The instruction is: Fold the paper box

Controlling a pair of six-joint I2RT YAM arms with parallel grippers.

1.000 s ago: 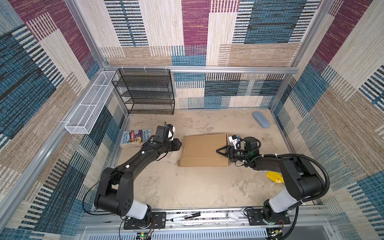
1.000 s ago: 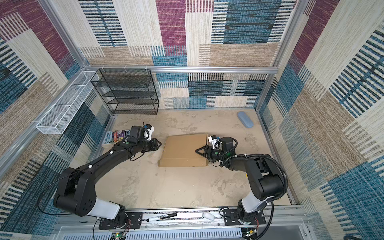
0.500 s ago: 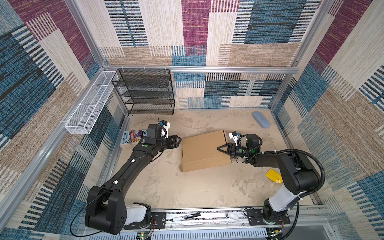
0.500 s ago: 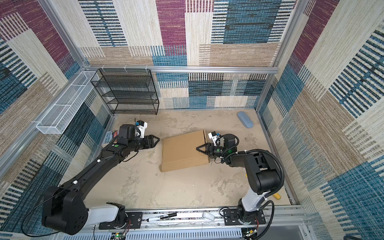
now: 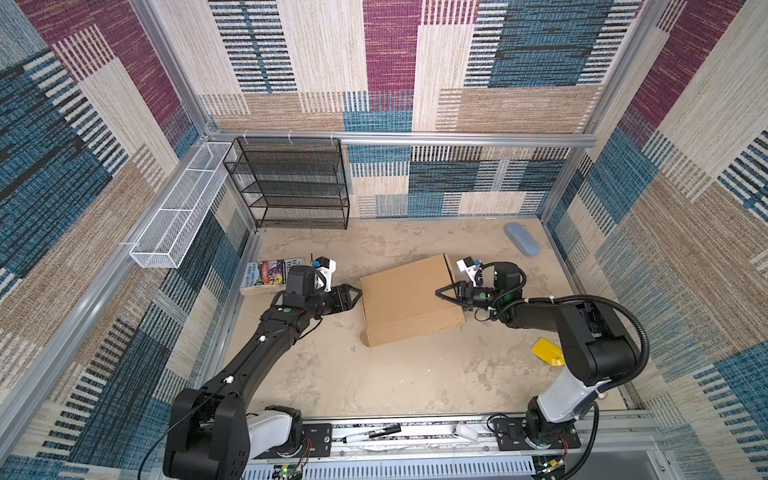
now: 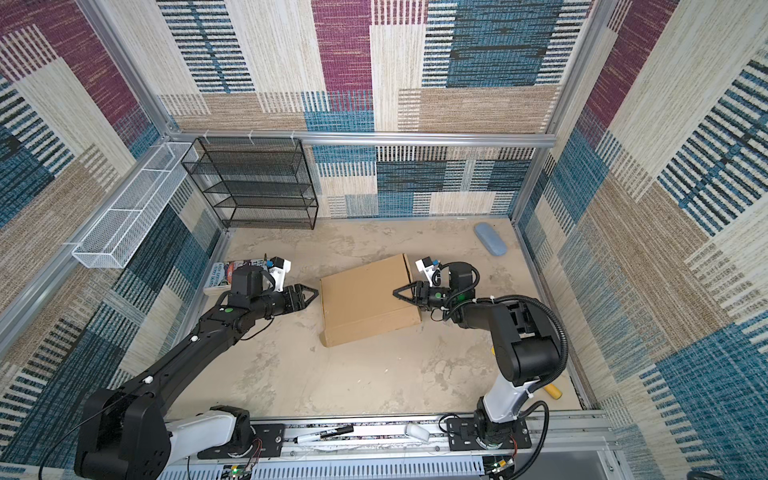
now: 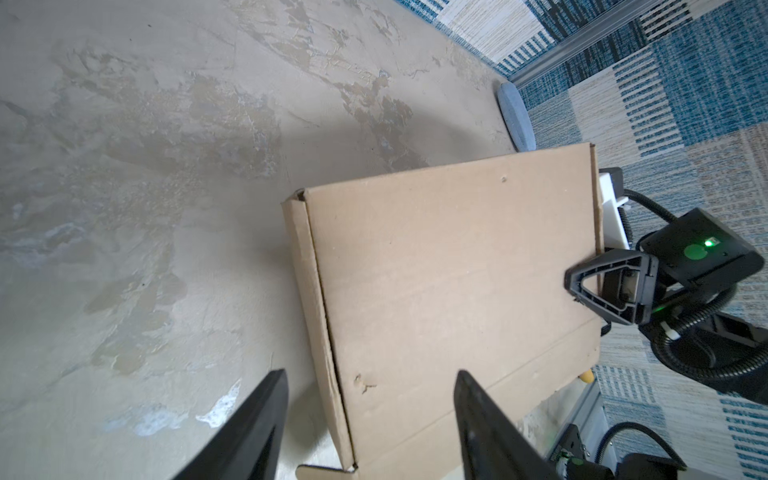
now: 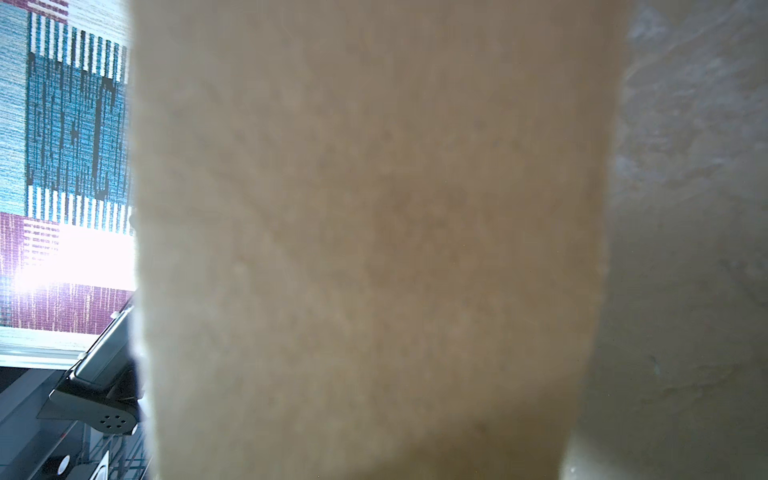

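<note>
Box point(image 5: 409, 299) has one edge at right claw point(image 5: 444, 293), grip unclear. Hovering left claw point(image 5: 354, 294) spread wide, opposite edge just ahead of its tips. Looks like final squaring; next, clamp there and press flat.

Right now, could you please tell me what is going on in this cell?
Two robot arms are working on the paper box, closed and askew over the table. The right claw sits at its right edge with one finger over the top; whether it grips is unclear. The left claw is open at the left edge, holding nothing.
</note>
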